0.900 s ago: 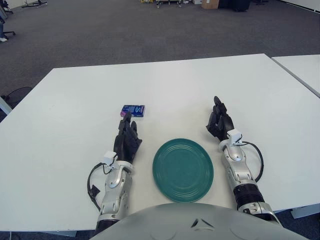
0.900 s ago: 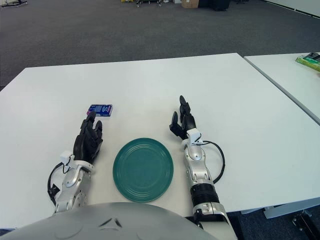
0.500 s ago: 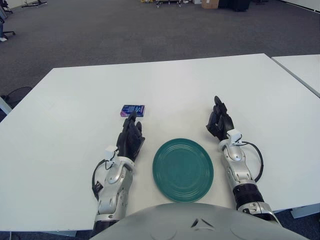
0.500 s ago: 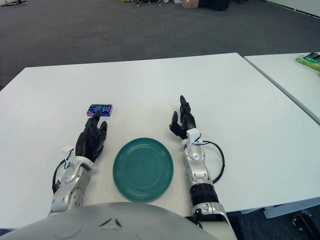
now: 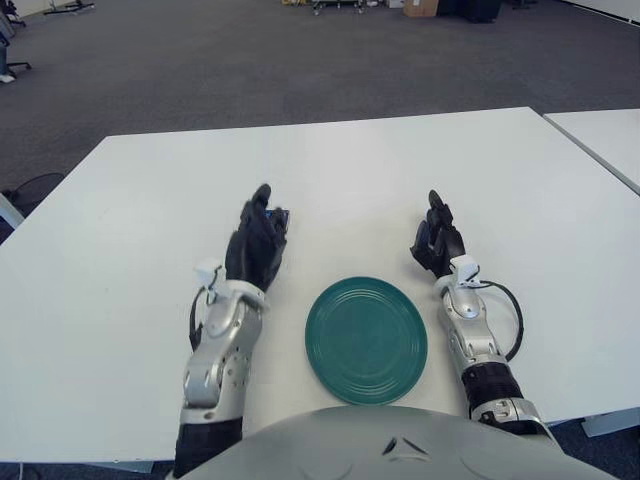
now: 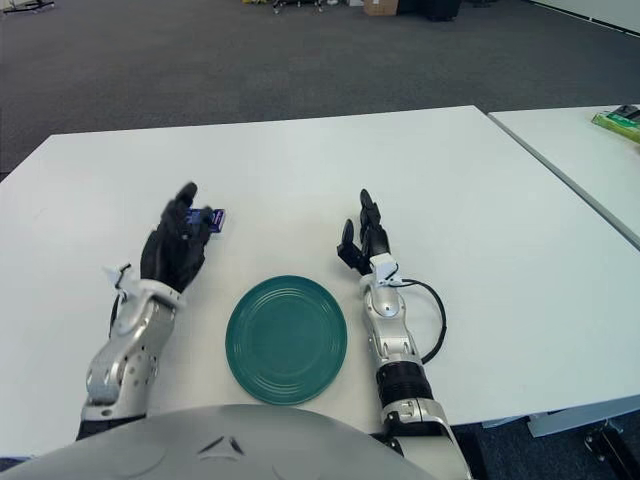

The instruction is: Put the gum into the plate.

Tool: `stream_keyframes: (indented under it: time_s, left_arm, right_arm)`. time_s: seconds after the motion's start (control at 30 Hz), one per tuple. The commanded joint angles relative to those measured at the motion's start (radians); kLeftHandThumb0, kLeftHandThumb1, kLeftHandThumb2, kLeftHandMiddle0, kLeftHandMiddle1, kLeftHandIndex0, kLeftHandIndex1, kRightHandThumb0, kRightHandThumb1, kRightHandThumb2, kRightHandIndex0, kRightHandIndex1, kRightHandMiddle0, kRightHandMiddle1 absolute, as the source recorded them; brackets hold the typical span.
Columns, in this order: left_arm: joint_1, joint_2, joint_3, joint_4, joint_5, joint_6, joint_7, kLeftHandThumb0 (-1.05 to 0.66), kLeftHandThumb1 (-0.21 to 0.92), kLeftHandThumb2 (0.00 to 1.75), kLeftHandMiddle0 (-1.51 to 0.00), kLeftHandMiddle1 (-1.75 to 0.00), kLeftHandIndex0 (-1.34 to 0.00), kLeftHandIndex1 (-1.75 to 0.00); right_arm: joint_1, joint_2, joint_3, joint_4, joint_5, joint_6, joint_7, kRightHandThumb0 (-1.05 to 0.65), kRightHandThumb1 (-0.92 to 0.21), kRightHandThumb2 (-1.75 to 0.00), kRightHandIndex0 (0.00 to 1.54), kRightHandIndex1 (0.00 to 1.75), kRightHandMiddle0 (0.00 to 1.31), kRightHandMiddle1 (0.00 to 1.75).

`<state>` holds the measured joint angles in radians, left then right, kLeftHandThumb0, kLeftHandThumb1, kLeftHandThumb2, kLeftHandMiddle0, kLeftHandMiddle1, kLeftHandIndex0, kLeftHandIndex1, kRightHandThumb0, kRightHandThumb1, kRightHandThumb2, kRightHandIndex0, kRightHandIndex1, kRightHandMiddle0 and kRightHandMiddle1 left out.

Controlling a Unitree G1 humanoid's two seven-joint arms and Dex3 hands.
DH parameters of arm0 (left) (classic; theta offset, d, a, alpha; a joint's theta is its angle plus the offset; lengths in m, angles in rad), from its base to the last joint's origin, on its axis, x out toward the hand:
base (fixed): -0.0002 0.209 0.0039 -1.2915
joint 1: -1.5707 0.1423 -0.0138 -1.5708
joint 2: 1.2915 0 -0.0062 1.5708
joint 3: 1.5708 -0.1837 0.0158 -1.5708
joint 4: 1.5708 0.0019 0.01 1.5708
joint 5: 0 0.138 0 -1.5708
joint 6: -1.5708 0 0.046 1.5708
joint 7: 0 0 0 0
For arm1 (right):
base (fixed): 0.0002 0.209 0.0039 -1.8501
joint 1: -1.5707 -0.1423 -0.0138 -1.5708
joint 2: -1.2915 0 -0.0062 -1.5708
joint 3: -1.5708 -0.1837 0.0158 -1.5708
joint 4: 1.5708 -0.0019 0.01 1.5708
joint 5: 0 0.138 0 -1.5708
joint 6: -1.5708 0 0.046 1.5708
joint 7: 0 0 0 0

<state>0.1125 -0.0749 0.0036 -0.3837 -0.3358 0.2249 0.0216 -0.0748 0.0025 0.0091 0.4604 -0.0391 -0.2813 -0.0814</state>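
You have a white table (image 5: 130,250) in front of you with a green plate (image 5: 366,339) near its front edge, between the two arms. A second white table (image 6: 590,160) stands off to the right with a green item (image 6: 620,122) on it, well away from the work. The gum (image 6: 214,219), a small blue pack, lies on the table beyond and left of the plate, and your left hand (image 5: 254,245) covers most of it from view. That hand is raised above the table, fingers extended and holding nothing. Your right hand (image 5: 435,240) shows just right of the plate, fingers loosely extended, empty.
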Motion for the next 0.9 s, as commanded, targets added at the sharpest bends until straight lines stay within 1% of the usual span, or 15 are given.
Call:
stream_keyframes:
  time_s: [0.0, 0.07, 0.13, 0.17, 0.2, 0.23, 0.27, 0.3, 0.33, 0.37, 0.43, 0.5, 0.53, 0.7, 0.87]
  left_arm:
    - [-0.152, 0.118, -0.001, 0.102, 0.195, -0.095, 0.01, -0.91, 0.92, 0.86, -0.1, -0.02, 0.0, -0.41]
    - [-0.209, 0.177, -0.018, 0.194, 0.291, -0.158, 0.001, -0.92, 0.92, 0.85, -0.12, -0.03, 0.0, -0.45]
    - [-0.244, 0.205, -0.026, 0.258, 0.339, -0.205, -0.007, -0.92, 0.92, 0.83, -0.14, -0.03, 0.0, -0.48]
    - [-0.281, 0.258, -0.047, 0.346, 0.406, -0.263, -0.01, -0.93, 0.92, 0.82, -0.14, -0.03, 0.0, -0.49]
    - [-0.326, 0.327, -0.082, 0.458, 0.496, -0.337, -0.002, -0.93, 0.92, 0.81, -0.15, -0.03, 0.0, -0.49]
    - [-0.359, 0.376, -0.107, 0.545, 0.56, -0.395, 0.005, -0.96, 0.92, 0.78, -0.16, -0.04, 0.0, -0.52]
    - [-0.415, 0.462, -0.179, 0.65, 0.703, -0.445, 0.05, -0.98, 0.92, 0.76, -0.17, -0.04, 0.0, -0.53]
    - [-0.451, 0.513, -0.226, 0.714, 0.794, -0.473, 0.084, -0.99, 0.92, 0.74, -0.18, -0.04, 0.0, -0.56]
    - [-0.493, 0.562, -0.291, 0.759, 0.904, -0.47, 0.112, -1.01, 0.92, 0.71, -0.18, -0.03, 0.0, -0.6]
    - [-0.52, 0.591, -0.333, 0.788, 0.975, -0.467, 0.129, -1.03, 0.92, 0.68, -0.19, -0.03, 0.0, -0.65]
    - [-0.56, 0.62, -0.396, 0.852, 1.059, -0.466, 0.155, -1.04, 0.92, 0.64, -0.18, -0.02, 0.0, -0.7]
    - [-0.598, 0.634, -0.433, 0.921, 1.094, -0.484, 0.159, -1.04, 0.92, 0.61, -0.17, -0.01, 0.0, -0.72]
    - [-0.617, 0.648, -0.448, 0.941, 1.104, -0.498, 0.134, -1.04, 0.92, 0.6, -0.16, -0.01, 0.0, -0.72]
    - [-0.701, 0.688, -0.503, 1.036, 1.145, -0.551, 0.062, -1.05, 0.92, 0.56, -0.04, -0.01, 0.0, -0.48]
    - [-0.798, 0.679, -0.553, 1.161, 1.187, -0.585, 0.039, -1.05, 0.92, 0.53, -0.01, 0.0, 0.0, -0.38]
  right_arm:
    - [0.1, 0.024, 0.017, 0.192, -0.018, 0.143, -0.004, -0.89, -0.92, -0.9, 0.02, 0.01, 0.05, 0.05]
    - [0.097, 0.024, 0.017, 0.199, -0.019, 0.138, -0.005, -0.89, -0.92, -0.9, 0.03, 0.01, 0.05, 0.05]
    - [0.09, 0.025, 0.015, 0.21, -0.021, 0.135, -0.007, -0.9, -0.92, -0.9, 0.03, 0.01, 0.05, 0.06]
    - [0.088, 0.025, 0.015, 0.215, -0.022, 0.132, -0.006, -0.9, -0.92, -0.9, 0.03, 0.01, 0.05, 0.06]
    - [0.086, 0.025, 0.014, 0.221, -0.022, 0.129, -0.006, -0.9, -0.92, -0.9, 0.03, 0.01, 0.05, 0.06]
    - [0.081, 0.026, 0.013, 0.229, -0.022, 0.127, -0.007, -0.9, -0.92, -0.91, 0.04, 0.01, 0.05, 0.07]
    - [0.079, 0.026, 0.013, 0.235, -0.022, 0.124, -0.006, -0.9, -0.92, -0.91, 0.04, 0.01, 0.05, 0.07]
    - [0.076, 0.026, 0.013, 0.241, -0.022, 0.122, -0.006, -0.9, -0.92, -0.91, 0.04, 0.01, 0.05, 0.07]
    - [0.075, 0.025, 0.012, 0.243, -0.022, 0.12, -0.005, -0.89, -0.92, -0.91, 0.05, 0.01, 0.05, 0.08]
    - [0.075, 0.025, 0.012, 0.243, -0.021, 0.118, -0.005, -0.89, -0.92, -0.91, 0.05, 0.01, 0.03, 0.11]
    - [0.074, 0.023, 0.012, 0.244, -0.021, 0.115, -0.003, -0.89, -0.92, -0.91, 0.06, 0.01, 0.02, 0.15]
    - [0.074, 0.021, 0.011, 0.247, -0.021, 0.111, -0.002, -0.89, -0.92, -0.91, 0.06, 0.0, 0.01, 0.16]
    - [0.075, 0.02, 0.011, 0.247, -0.021, 0.108, -0.002, -0.89, -0.92, -0.91, 0.06, 0.0, 0.0, 0.16]
    - [0.074, 0.018, 0.008, 0.26, -0.02, 0.096, -0.002, -0.88, -0.92, -0.92, 0.06, 0.0, 0.0, 0.15]
    - [0.069, 0.016, 0.005, 0.284, -0.022, 0.084, -0.008, -0.88, -0.92, -0.93, 0.06, 0.0, 0.0, 0.15]
